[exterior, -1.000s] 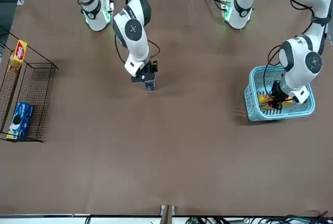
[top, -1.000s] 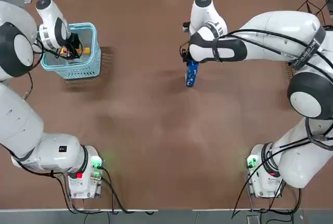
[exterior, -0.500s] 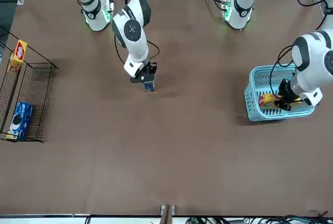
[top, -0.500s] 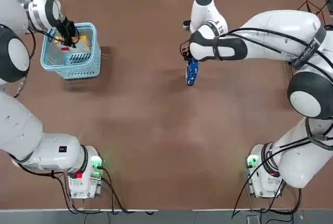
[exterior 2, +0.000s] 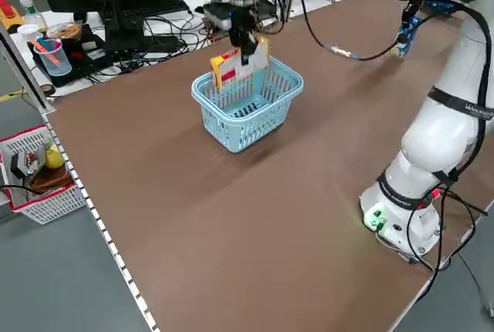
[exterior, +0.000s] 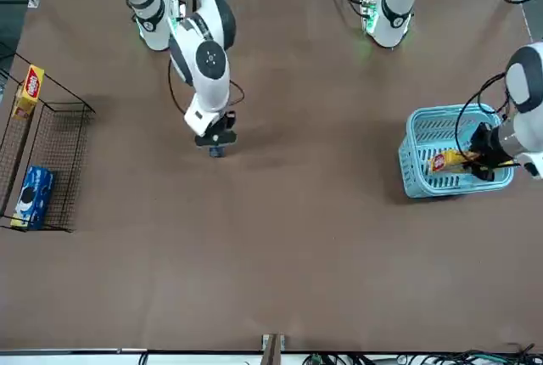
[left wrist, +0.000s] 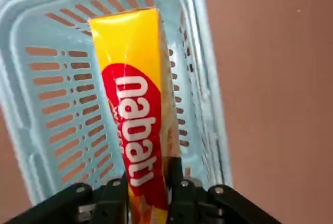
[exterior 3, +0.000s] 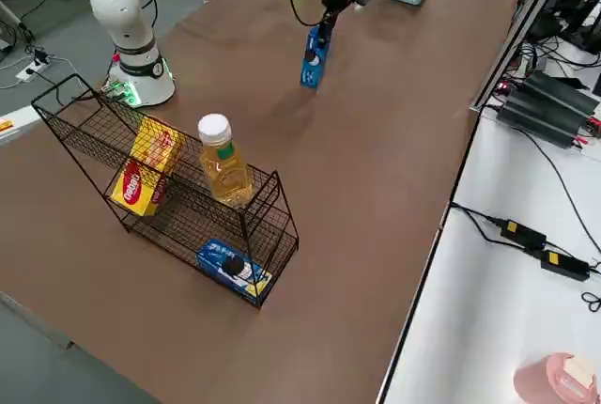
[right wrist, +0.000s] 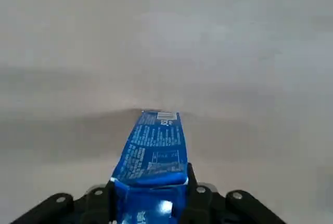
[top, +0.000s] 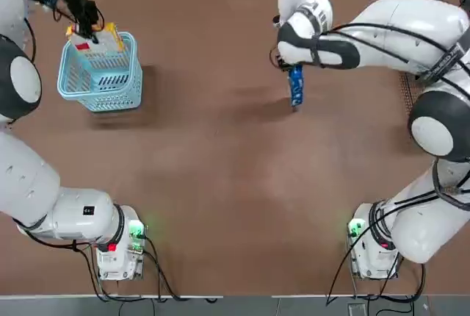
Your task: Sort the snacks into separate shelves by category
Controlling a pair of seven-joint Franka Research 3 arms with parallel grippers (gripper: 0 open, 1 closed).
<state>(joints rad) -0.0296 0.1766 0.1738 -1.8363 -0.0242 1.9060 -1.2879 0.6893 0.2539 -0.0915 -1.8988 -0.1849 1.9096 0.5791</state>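
Top view: yellow box (top: 94,40) clamped in left tool (top: 89,28), lifted above the light blue basket (top: 103,81) at the table's (top: 220,184) far left. Blue packet (top: 296,85) hangs pinched in right tool (top: 292,70) above mid-table, clear of the surface. Right side view: wire rack (exterior 3: 178,197) already holds one yellow box (exterior 3: 146,174), one blue packet (exterior 3: 233,268), plus a bottle (exterior 3: 222,162).

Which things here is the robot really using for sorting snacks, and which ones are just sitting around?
Part of the job:
- yellow box, held by the left gripper
- blue packet, held by the right gripper
- wire rack
- blue basket

Just lying about:
- bottle on the rack
- red basket off the table
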